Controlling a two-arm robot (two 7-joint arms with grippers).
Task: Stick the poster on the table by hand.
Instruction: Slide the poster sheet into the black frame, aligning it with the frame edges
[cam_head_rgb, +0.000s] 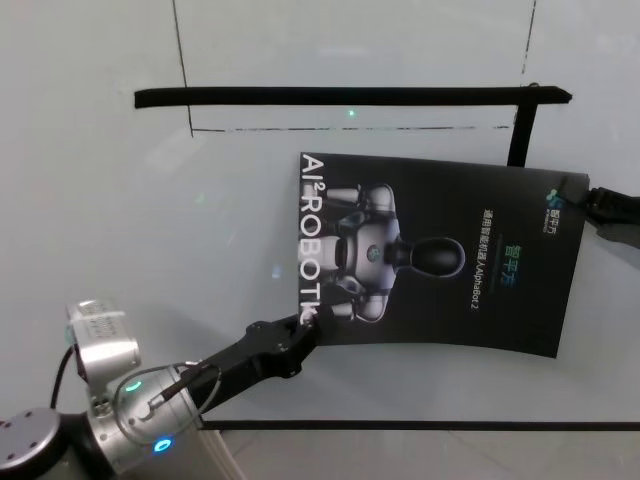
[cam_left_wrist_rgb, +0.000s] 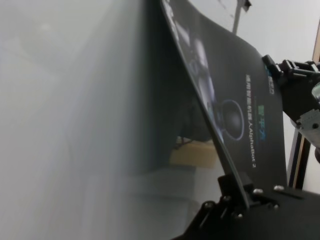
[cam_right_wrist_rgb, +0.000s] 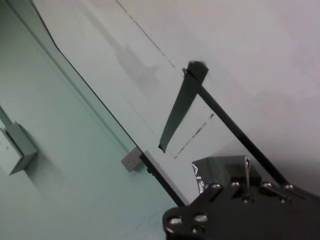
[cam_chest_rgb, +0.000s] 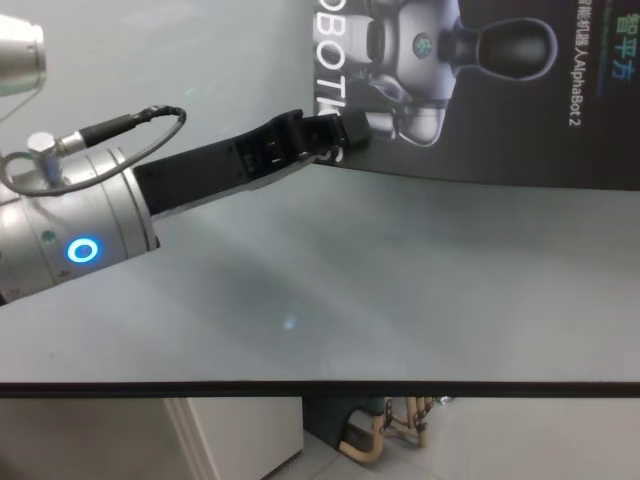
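The poster (cam_head_rgb: 440, 250) is a dark sheet with a silver robot and white "ROBOT" letters, over the right half of the pale grey table (cam_head_rgb: 150, 220). My left gripper (cam_head_rgb: 308, 325) is shut on its near left corner, also seen in the chest view (cam_chest_rgb: 345, 130). In the left wrist view the poster (cam_left_wrist_rgb: 235, 100) runs edge-on, raised off the tabletop with a shadow under it. My right gripper (cam_head_rgb: 592, 203) is shut on the far right corner. The left wrist view shows that gripper (cam_left_wrist_rgb: 272, 70) at the poster's far edge.
A long black strip (cam_head_rgb: 350, 97) lies across the far side of the table. A shorter black strip (cam_head_rgb: 520, 135) drops from its right end. A dashed line (cam_head_rgb: 350, 129) marks the surface. The dark front edge (cam_chest_rgb: 320, 388) runs close to my body.
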